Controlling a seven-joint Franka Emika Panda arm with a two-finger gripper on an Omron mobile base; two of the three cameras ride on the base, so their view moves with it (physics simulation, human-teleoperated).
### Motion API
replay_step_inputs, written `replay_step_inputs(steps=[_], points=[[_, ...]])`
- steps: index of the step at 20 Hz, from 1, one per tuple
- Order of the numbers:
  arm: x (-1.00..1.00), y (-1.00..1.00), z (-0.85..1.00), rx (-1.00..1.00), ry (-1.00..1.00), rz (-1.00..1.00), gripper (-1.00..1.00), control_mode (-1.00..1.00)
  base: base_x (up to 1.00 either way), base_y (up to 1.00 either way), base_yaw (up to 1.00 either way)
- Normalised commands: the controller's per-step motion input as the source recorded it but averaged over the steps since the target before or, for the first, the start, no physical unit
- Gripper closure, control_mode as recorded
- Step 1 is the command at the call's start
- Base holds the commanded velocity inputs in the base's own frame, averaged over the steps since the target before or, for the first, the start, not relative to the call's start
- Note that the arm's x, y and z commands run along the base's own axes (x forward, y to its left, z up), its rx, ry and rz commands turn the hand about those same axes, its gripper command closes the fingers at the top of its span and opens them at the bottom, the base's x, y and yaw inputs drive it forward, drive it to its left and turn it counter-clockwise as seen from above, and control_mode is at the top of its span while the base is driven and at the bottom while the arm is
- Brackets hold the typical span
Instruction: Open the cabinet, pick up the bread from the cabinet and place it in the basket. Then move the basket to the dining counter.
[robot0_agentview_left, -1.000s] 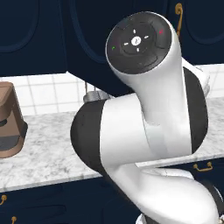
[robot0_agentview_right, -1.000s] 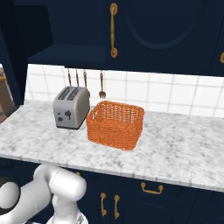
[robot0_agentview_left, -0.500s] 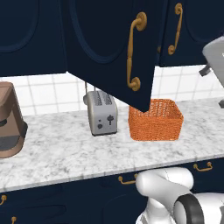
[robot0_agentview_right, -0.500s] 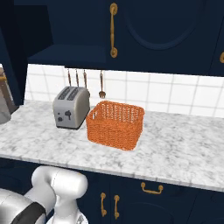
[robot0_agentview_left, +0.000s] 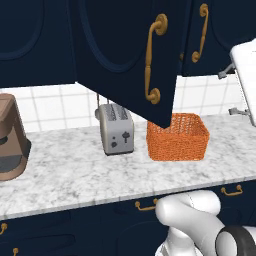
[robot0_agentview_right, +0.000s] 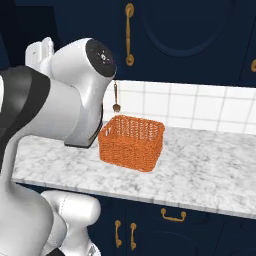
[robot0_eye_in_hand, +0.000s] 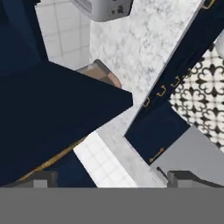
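Hand view: pincer (robot0_eye_in_hand: 107, 178) stands wide, the two dark tips far apart at the lower edge, nothing between them. Just beyond the tips lies the swung-out cabinet door (robot0_eye_in_hand: 57, 118), seen edge-on and rolled; a gold handle (robot0_eye_in_hand: 52, 159) runs along its underside. Past the door: brown coffee machine (robot0_eye_in_hand: 103, 74), marble worktop (robot0_eye_in_hand: 140, 48), toaster (robot0_eye_in_hand: 105, 8) at the top edge, navy drawers (robot0_eye_in_hand: 183, 65) with gold pulls, patterned floor (robot0_eye_in_hand: 203, 92).

Left base view: the arm's white link (robot0_agentview_left: 246, 80) at the right edge, up at cabinet height. Cabinet (robot0_agentview_left: 125, 55) door open, swung out toward the camera, its long curved handle (robot0_agentview_left: 152, 60) upright. The door's lower corner overlaps the basket (robot0_agentview_left: 177, 137) in the picture. Basket on the worktop (robot0_agentview_left: 75, 175), just right of the toaster (robot0_agentview_left: 116, 129); coffee machine (robot0_agentview_left: 11, 137) far left. Basket's long axis runs along the tiled wall.

Right base view: the arm's white and dark body (robot0_agentview_right: 55, 110) hides the toaster side. Basket (robot0_agentview_right: 132, 142) in full, inside visibly holding nothing, turned a little so one corner points at the camera. A utensil (robot0_agentview_right: 116, 100) hangs on the tiles behind it. Upper cabinet door (robot0_agentview_right: 185, 35) here is shut.

Bread: cannot tell where; the cabinet's inside is hidden by the door.
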Motion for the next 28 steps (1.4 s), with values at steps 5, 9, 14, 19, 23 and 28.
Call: replay_step_inputs(steps=[5, 9, 14, 19, 23, 28], points=[[0.47, 0.57, -0.14, 0.13, 0.05, 0.12, -1.0, -1.0, 0.0, 0.0, 0.0], [0.52, 0.16, 0.0, 0.02, 0.04, 0.0, -1.0, -1.0, 0.0, 0.0, 0.0], [0.51, 0.01, 0.0, 0.09, 0.04, 0.01, -1.0, -1.0, 0.0, 0.0, 0.0], [0.39, 0.22, -0.01, 0.04, 0.07, 0.07, -1.0, -1.0, 0.0, 0.0, 0.0], [0.12, 0.95, -0.02, -0.09, 0.01, 0.13, -1.0, -1.0, 0.0, 0.0, 0.0], [0.01, 1.0, 0.0, -0.13, 0.04, 0.12, -1.0, -1.0, 0.0, 0.0, 0.0]])
